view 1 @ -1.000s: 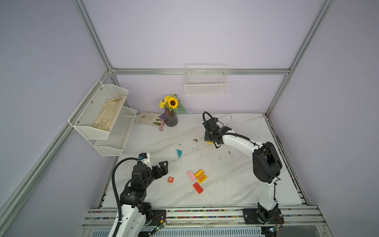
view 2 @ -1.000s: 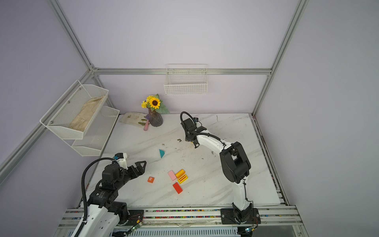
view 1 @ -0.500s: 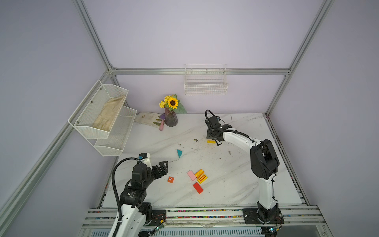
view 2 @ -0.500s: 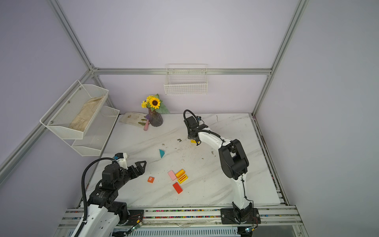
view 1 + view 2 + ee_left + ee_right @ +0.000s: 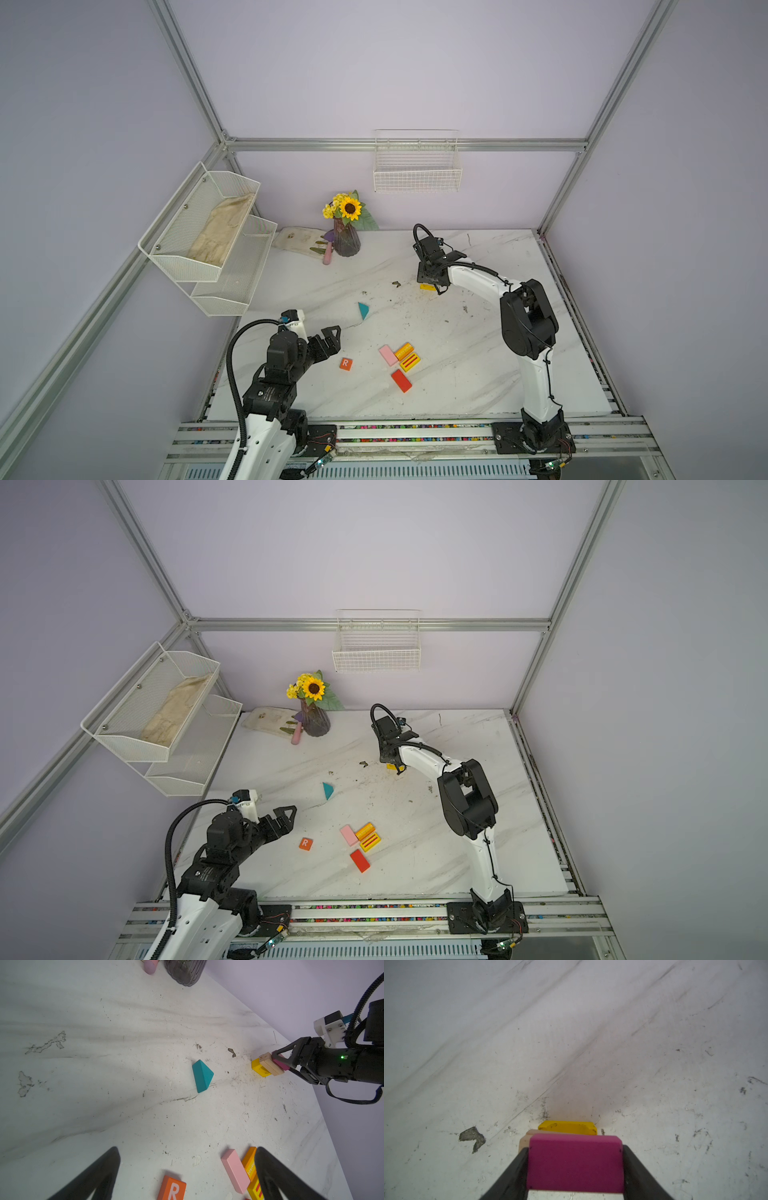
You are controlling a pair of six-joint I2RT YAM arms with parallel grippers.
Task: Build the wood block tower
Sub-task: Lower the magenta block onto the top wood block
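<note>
Right end effector (image 5: 281, 1062) has lowered, gripping magenta block (image 5: 575, 1163) onto tower (image 5: 267, 1066); skewed release could topple it; left end effector (image 5: 187, 1150) wide.

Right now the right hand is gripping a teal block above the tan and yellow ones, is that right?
Not quite. The right hand grips the magenta block, not a teal one. The right wrist view shows it above the tan block and the yellow block. The teal triangle lies alone on the table.
</note>
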